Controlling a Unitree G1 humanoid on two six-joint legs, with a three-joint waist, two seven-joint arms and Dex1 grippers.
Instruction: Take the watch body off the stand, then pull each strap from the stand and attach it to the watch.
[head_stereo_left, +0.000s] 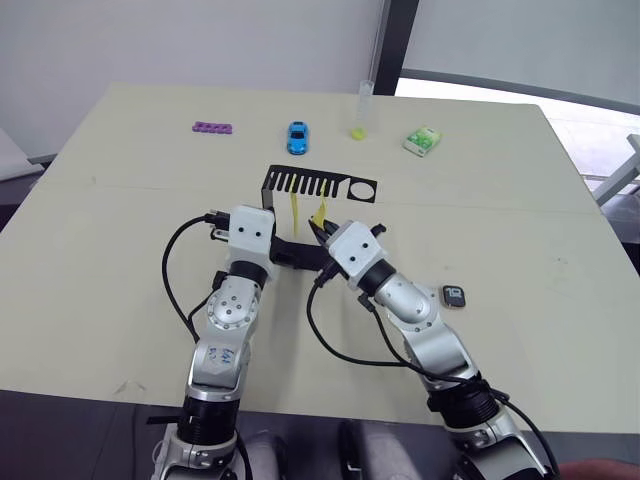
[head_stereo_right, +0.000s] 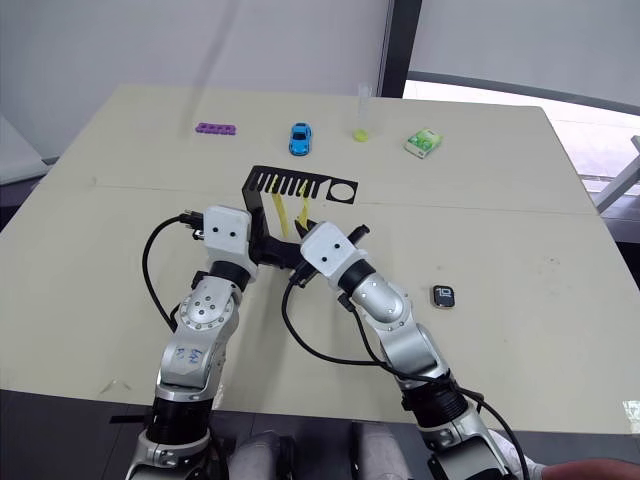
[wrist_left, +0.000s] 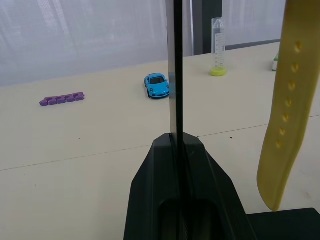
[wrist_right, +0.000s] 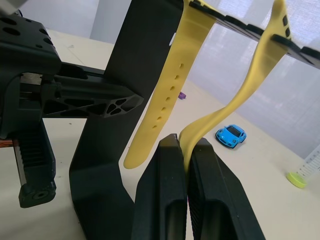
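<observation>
My right end effector (wrist_right: 186, 165) pinches one strap (wrist_right: 227, 107) hanging from the stand (head_stereo_left: 320, 184); my left end effector (wrist_left: 176, 150) clamps the stand's upright. The watch (head_stereo_left: 455, 296) lies on the desk (head_stereo_left: 120, 260), off to my right.

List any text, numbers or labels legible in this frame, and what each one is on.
Nothing reads clearly enough to quote.
Watch body: white digits on its dark screen, too small to read.
Green-white packet: any printing is too small to read.
Clear tube: faint graduation marks, blurred.
Left arm: small bluish marks on the casing, unreadable.
</observation>
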